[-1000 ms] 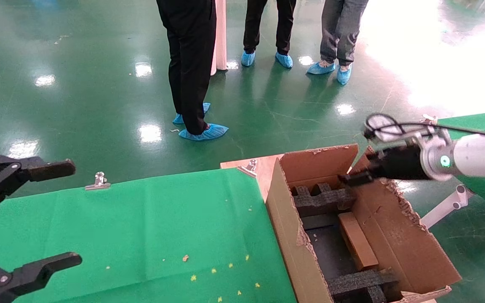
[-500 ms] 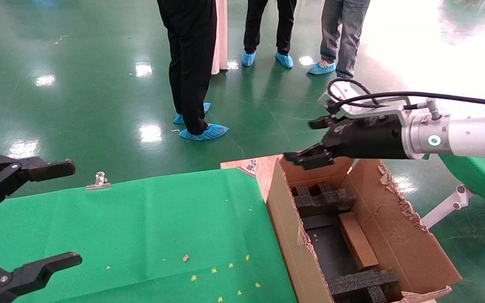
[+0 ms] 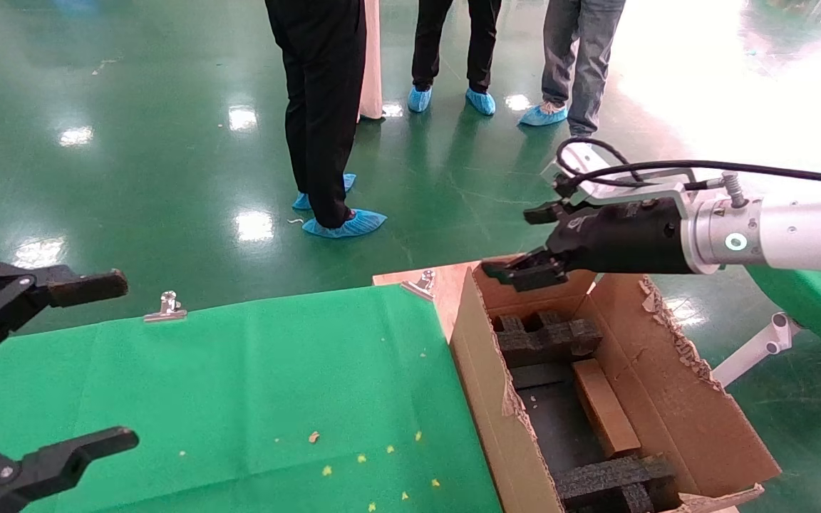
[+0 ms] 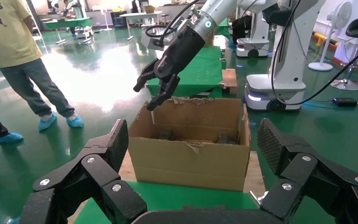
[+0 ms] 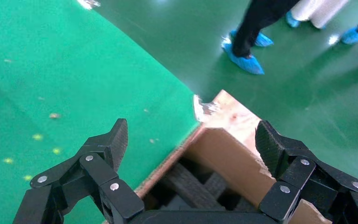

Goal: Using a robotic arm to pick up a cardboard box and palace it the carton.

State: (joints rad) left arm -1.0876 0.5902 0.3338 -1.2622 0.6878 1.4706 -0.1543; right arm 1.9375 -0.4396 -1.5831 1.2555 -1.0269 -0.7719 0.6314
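Right tool (image 3: 524, 246), at right of centre in the head view, hangs released and empty above the far rim of the carton (image 3: 485, 385) — its two fingers spread wide, as the right wrist view confirms, with the carton's far corner and the counter (image 3: 239, 385) edge seen between them. Carried on the robotic arm (image 3: 795, 239), which enters from the right edge, the tool grips nothing. The cardboard box (image 3: 603, 407) lies flat on the carton's floor at lower right of the head view, lengthwise between two black foam inserts (image 3: 549, 340) and close against the carton's right wall. The left tool (image 3: 61, 367), at the lower left edge, is parked with fingers apart over the green-covered counter. Judged from this layout, the placing step appears complete — the box is inside and the tool is clear of it. The next move would call for bringing the right arm further left across the carton, towards the green counter, without catching the carton's ragged flaps.
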